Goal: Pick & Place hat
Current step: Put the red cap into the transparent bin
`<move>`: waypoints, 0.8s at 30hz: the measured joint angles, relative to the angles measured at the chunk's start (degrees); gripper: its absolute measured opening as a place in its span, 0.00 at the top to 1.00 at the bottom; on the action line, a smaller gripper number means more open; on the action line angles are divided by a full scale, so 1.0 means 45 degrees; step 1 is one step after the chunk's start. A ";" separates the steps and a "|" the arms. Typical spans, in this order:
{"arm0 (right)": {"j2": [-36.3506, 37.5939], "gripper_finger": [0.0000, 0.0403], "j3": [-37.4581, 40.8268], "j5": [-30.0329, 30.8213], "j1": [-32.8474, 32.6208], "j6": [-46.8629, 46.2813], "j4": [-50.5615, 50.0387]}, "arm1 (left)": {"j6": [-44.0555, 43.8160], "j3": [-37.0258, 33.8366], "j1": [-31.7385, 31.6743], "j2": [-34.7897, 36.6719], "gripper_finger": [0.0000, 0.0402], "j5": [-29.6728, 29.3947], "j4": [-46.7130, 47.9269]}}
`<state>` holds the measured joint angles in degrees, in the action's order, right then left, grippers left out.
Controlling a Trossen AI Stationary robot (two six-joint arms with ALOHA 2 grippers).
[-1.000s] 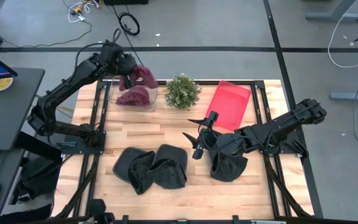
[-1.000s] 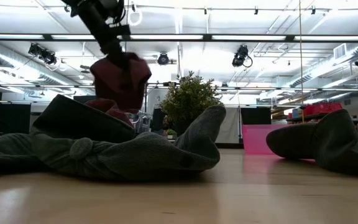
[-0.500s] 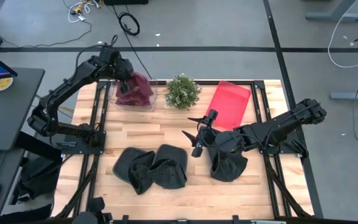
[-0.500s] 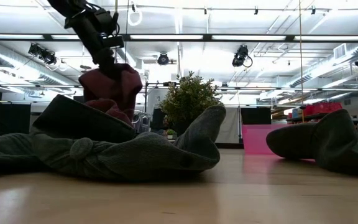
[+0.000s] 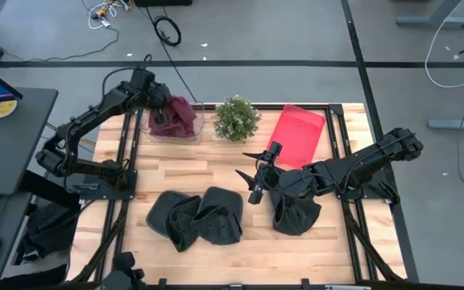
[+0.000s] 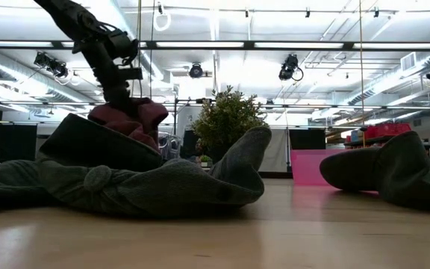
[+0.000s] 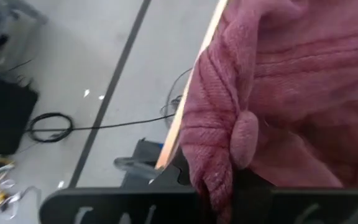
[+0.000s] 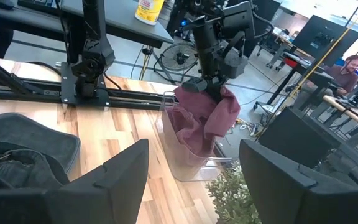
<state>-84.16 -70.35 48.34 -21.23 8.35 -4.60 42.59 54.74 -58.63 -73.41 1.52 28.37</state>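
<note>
The left hand [image 5: 161, 111] is positioned at the far left corner of the tabletop [image 5: 232, 250], directly above the clear bin [image 5: 155, 134]. Its fingers are clenched on the maroon hat [image 5: 176, 117], gripping a fold of the knit at the top. The hat hangs from that grip with its lower part down inside the bin, resting on or against other maroon fabric already in it; the exact contact cannot be told. In the left wrist view the ribbed maroon knit fills about the right half of the frame, and the pinched fold runs down between the dark fingers.

In the low view the left arm [image 6: 88, 33] descends from the upper left, and the maroon hat shows bunched below the hand, behind the gray pile nearest the camera.

The right hand [image 5: 254, 179] is near the middle of the tabletop, fingers spread and grasping nothing. It points toward the left side, with the right arm [image 5: 361, 165] held well above the surface. Just beside the hand, under the forearm, lies 1 dark gray hat [image 5: 296, 216].

2 more dark gray hats [image 5: 196, 219] lie touching each other at the front left of the tabletop, well apart from the bin.

A small potted plant [image 5: 236, 118] stands at the far edge, just beside the bin. A pink tray [image 5: 298, 135] lies beside the plant, toward the right side.
</note>
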 joint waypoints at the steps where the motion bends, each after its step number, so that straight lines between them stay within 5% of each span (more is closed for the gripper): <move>1: 0.0000 0.37 0.0000 0.0000 0.0000 -0.0007 0.0000 | -0.0005 -0.0043 0.0057 0.0000 1.00 -0.0228 -0.0119; 9: 0.0000 0.37 0.0000 0.0000 0.0010 -0.0041 0.0002 | -0.0011 -0.0091 0.0789 0.0009 1.00 -0.3093 -0.1062; 24: 0.0000 0.37 0.0000 0.0005 0.0010 -0.0085 0.0005 | 0.1869 -0.0425 0.2056 -0.0078 1.00 -0.4824 -0.0477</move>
<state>-84.16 -70.35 48.36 -21.19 7.97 -4.58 51.00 52.82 -49.38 -73.76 -20.19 26.23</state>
